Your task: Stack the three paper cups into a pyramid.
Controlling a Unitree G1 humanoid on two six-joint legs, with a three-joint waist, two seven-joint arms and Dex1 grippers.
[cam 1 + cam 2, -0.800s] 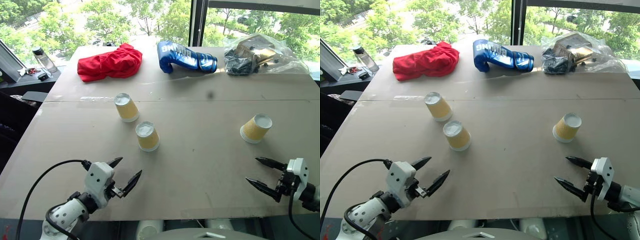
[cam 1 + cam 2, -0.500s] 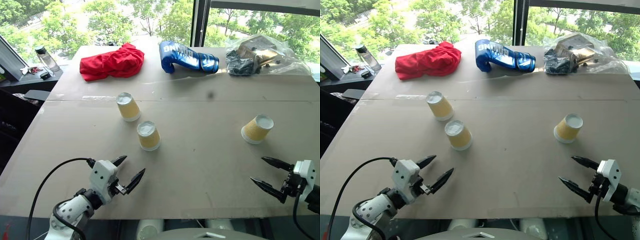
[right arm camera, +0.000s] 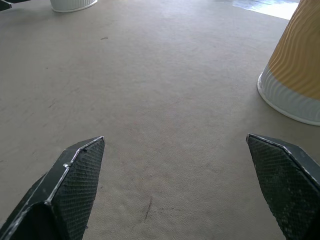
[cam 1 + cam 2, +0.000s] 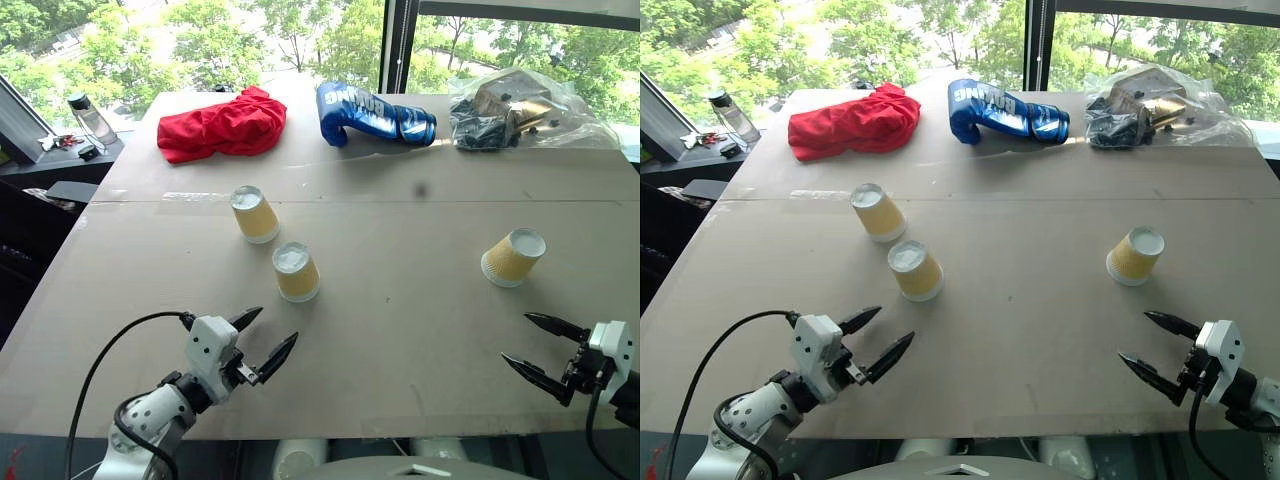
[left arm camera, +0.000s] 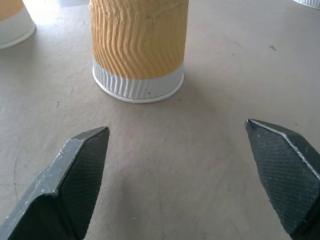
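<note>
Three paper cups are seen upside down on the worktop [image 4: 400, 300], unstacked: two near each other left of centre, far cup [image 4: 254, 213] and near cup [image 4: 296, 271], w/ third cup [image 4: 512, 257] well apart at right. Left hand [image 4: 265, 342] is held wide, empty, near the near cup. Right hand [image 4: 535, 345] is also spread wide, empty, near the third cup.

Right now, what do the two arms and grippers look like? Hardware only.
Both match: the left gripper and right gripper each have two black, tapered, pointed fingers with a fine cross-hatched texture on the pads, mounted on a white blocky housing. A black cable loops from the left housing back along the white-and-black jointed arm; another black cable runs by the right one.
</note>
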